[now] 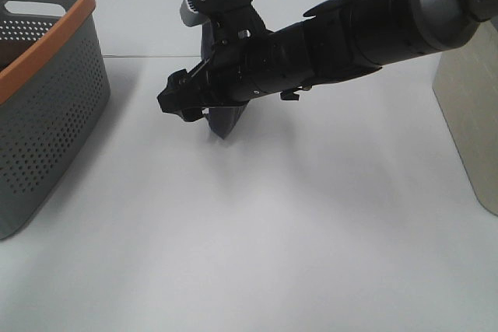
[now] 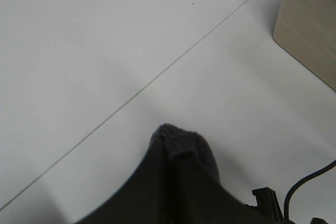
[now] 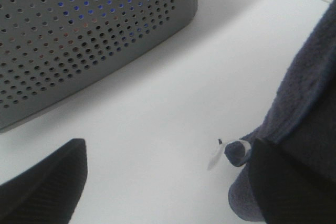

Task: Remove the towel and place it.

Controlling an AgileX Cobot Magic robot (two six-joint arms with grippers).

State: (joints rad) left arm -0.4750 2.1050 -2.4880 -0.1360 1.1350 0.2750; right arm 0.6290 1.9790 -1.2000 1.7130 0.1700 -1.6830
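Two grippers are on this job, and only one has cloth in it. At far left stands a grey perforated basket (image 1: 47, 114) with an orange rim, well apart from the action. Near the middle, the dark navy towel (image 1: 227, 118) hangs in a narrow drape above the white table (image 1: 272, 231), its lower tip close to the surface; whether it touches cannot be told. The left gripper (image 2: 172, 157) is pressed together on a bunched fold of the towel and carries it from above, out of the overhead view. Reaching across from the right, the right gripper (image 1: 183, 105) has its fingers spread wide and holds nothing; the towel's lower corner, with its small white tag (image 3: 215, 157), sits just beside one finger. A beige box (image 1: 467, 99) stands at far right. The lift looks done, and the step in hand seems to be taking a second hold. Next, the right gripper likely needs to shift so the hem lies squarely between its fingers before closing, then both can spread the towel for laying down.
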